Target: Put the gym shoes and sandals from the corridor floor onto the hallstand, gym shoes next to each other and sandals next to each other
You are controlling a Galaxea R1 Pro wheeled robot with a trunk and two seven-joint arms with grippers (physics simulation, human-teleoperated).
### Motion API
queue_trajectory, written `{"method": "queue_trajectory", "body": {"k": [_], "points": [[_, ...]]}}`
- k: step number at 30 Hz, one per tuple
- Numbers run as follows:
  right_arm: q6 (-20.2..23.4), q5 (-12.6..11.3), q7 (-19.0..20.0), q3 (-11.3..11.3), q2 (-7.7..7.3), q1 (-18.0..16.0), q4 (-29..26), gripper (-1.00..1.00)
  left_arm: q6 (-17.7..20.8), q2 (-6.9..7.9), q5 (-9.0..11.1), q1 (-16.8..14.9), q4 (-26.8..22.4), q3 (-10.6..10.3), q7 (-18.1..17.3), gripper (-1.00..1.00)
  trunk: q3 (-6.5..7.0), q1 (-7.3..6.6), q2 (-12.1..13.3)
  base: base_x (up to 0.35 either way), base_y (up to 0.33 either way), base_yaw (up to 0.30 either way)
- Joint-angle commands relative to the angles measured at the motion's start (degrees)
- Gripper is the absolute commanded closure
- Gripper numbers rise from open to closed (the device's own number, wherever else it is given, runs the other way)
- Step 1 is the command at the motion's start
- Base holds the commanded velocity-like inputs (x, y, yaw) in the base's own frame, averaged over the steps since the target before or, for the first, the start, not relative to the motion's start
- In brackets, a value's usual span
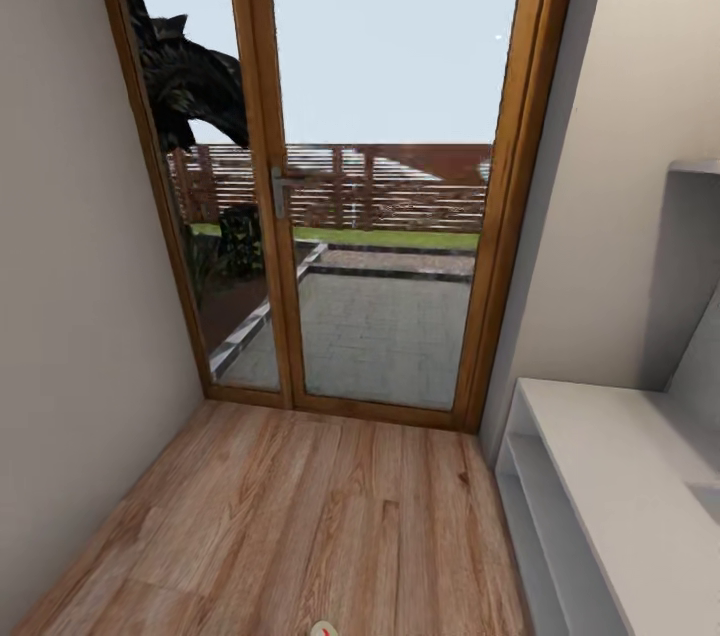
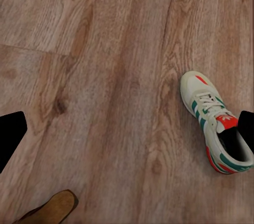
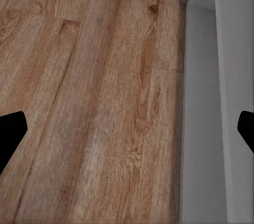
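An off-white gym shoe [image 2: 214, 121] with green stripes and a red-orange heel lies upright on the corridor floor [image 2: 106, 49] in the left wrist view. The brown tip of a sandal [image 2: 53, 209] pokes in at that picture's edge. My left gripper [image 2: 132, 129] hangs open above the planks between the two, touching neither. My right gripper [image 3: 129, 129] is open over bare floor beside the hallstand's pale grey edge [image 3: 211, 102]. In the head view the hallstand [image 1: 610, 476] runs along the right wall, and a white and red shoe tip [image 1: 325, 629] peeks in at the bottom edge.
A wood-framed glass door [image 1: 380, 166] closes the corridor's far end, with a patio and fence beyond. A plain beige wall [image 1: 70, 316] bounds the left side. Wood planks [image 1: 300, 516] stretch between the wall and the rack.
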Motion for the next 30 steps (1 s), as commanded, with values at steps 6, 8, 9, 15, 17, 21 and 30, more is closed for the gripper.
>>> {"method": "queue_trajectory", "body": {"k": [6,8,9,15,17,21,30], "points": [[-0.2,0.0,0.0,0.0,0.00,0.0,0.0,-1.00,-0.2,-0.03,0.0,0.0,0.0,0.2,0.0,-1.00,-0.60,0.21,-0.4,0.000,0.000,-0.152],[-0.2,0.0,0.0,0.0,0.00,0.0,0.0,-1.00,-0.2,0.00,0.0,0.0,0.0,0.2,0.0,-1.00,-1.06,0.65,-1.2,0.000,0.000,-0.124],[-0.2,0.0,0.0,0.0,0.00,0.0,0.0,-1.00,-0.2,0.00,0.0,0.0,0.0,0.2,0.0,-1.00,-1.27,0.87,-1.6,0.000,0.000,-0.088],[-0.2,0.0,0.0,0.0,0.00,0.0,0.0,-1.00,-0.2,0.01,0.0,0.0,0.0,0.2,0.0,-1.00,-2.45,2.19,-4.0,0.000,0.000,-0.043],[-0.2,0.0,0.0,0.0,0.00,0.0,0.0,-1.00,-0.2,0.02,0.0,0.0,0.0,0.2,0.0,-1.00,-2.82,2.63,-4.8,0.000,0.000,-0.017],[-0.2,0.0,0.0,0.0,0.00,0.0,0.0,-1.00,-0.2,0.02,0.0,0.0,0.0,0.2,0.0,-1.00,-3.55,3.51,-6.4,0.000,0.000,-0.005],[-0.2,0.0,0.0,0.0,0.00,0.0,0.1,-1.00,-0.2,0.02,0.0,0.0,0.0,0.2,0.0,-1.00,-5.49,5.49,-10.1,0.000,0.000,-0.001]]}}
